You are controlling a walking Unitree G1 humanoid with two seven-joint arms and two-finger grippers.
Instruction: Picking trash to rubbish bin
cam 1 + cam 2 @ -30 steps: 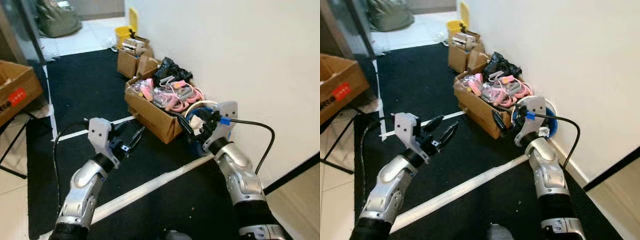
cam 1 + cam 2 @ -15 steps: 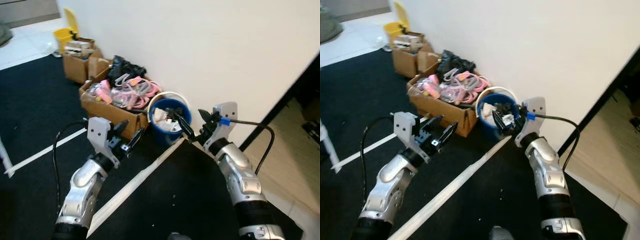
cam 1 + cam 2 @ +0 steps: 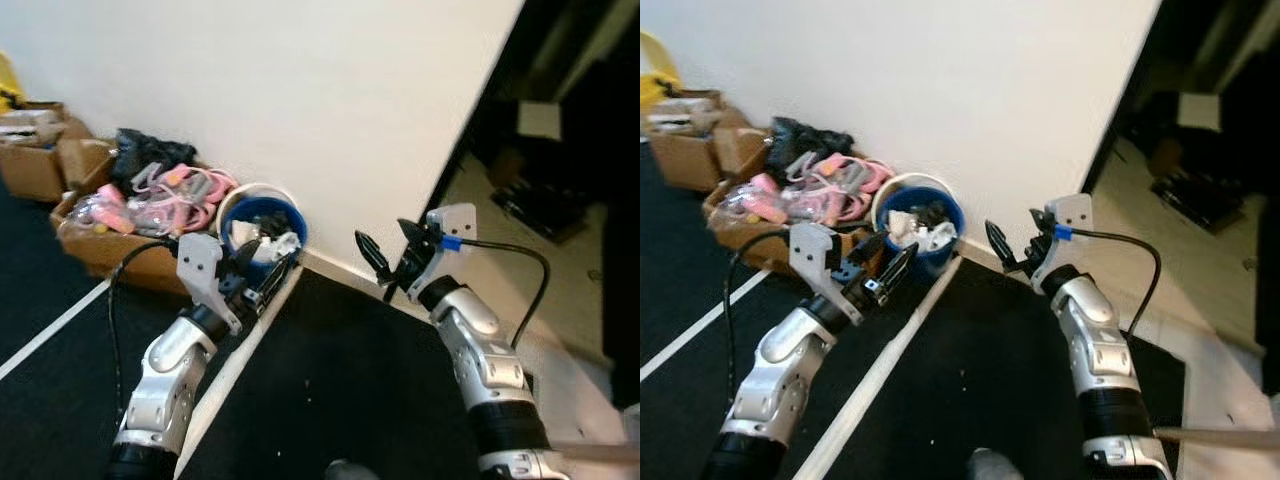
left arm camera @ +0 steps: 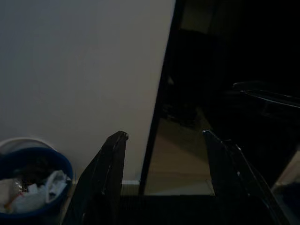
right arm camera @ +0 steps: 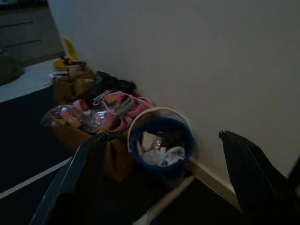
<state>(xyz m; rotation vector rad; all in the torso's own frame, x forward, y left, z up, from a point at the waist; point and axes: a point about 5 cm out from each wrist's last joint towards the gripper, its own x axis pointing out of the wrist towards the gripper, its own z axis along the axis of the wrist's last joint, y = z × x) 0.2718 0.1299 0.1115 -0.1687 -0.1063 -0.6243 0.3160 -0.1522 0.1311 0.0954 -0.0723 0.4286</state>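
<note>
The blue rubbish bin (image 3: 920, 218), holding crumpled white trash (image 5: 161, 152), stands against the wall beside a cardboard box (image 3: 100, 245) of pink items. The left pincer (image 3: 885, 275) and right pincer (image 3: 385, 255) both hover spread and empty; judged risk: turning toward the doorway could swing an arm into the wall. The right wrist view shows the bin's contents; the left wrist view shows the dark doorway (image 4: 220, 93).

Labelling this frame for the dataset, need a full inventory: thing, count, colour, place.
Round plastic rubbish bin: one, blue with a white rim, against the wall, holding crumpled white trash.
Open cardboard box of pink items: one, brown, left of the bin.
Smaller cardboard boxes: two, brown, further along the wall.
Black bag: one, behind the pink items.
Floor stripes: two, white, on black carpet.
Left gripper: open, in front of the bin.
Right gripper: open, right of the bin.
</note>
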